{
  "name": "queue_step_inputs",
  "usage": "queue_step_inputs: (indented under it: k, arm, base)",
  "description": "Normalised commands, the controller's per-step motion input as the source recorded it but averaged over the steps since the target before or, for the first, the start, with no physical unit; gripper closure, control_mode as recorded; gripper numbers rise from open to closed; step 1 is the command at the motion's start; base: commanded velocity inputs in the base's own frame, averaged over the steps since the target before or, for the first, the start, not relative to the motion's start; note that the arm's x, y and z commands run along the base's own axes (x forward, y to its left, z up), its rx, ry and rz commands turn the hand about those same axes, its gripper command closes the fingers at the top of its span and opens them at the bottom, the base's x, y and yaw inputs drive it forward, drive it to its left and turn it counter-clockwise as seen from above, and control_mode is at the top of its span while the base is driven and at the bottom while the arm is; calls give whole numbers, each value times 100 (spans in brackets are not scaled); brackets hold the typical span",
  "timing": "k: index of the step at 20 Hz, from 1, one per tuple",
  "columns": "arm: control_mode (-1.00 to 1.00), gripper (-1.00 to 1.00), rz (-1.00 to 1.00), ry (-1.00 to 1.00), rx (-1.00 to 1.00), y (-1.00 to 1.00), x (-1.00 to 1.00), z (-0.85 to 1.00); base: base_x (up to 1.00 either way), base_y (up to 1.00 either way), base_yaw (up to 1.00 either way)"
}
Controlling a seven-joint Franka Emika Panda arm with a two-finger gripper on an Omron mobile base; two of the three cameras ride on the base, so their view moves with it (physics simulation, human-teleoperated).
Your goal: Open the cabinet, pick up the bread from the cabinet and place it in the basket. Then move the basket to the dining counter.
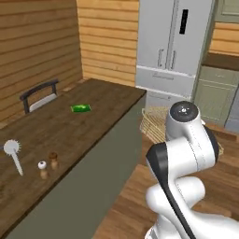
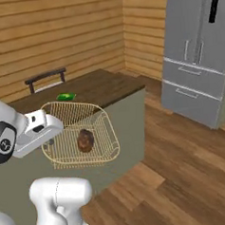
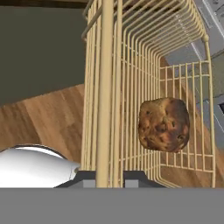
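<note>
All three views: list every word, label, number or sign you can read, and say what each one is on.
None can be read.
The fridge carries a dark panel on its door, too small and blurred to show any text.
The green packet on the dining counter shows no legible print.
The basket and bread bear no markings.

There was one basket [image 2: 101, 116], one bread [image 2: 85, 140], two shakers [image 1: 48, 164], one brush [image 1: 13, 153], one green packet [image 1: 80, 108], one chair [image 1: 39, 95], one fridge [image 1: 173, 46].
</note>
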Motion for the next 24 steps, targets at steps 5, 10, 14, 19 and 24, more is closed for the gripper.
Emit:
queue_step_inputs:
  k: [5, 10, 14, 19, 24]
  arm:
    - [100, 100, 0, 0, 0, 0, 0, 0]
    - [100, 100, 0, 0, 0, 0, 0, 0]
    - [100, 100, 0, 0, 0, 0, 0, 0]
    - [100, 100, 0, 0, 0, 0, 0, 0]
    - [-100, 100, 15, -4, 0, -10, 17, 0]
  base:
    - [86, -33, 62]
    - [69, -22, 65]
    - [78, -11, 66]
    - [50, -32, 56]
    - [19, -11, 28]
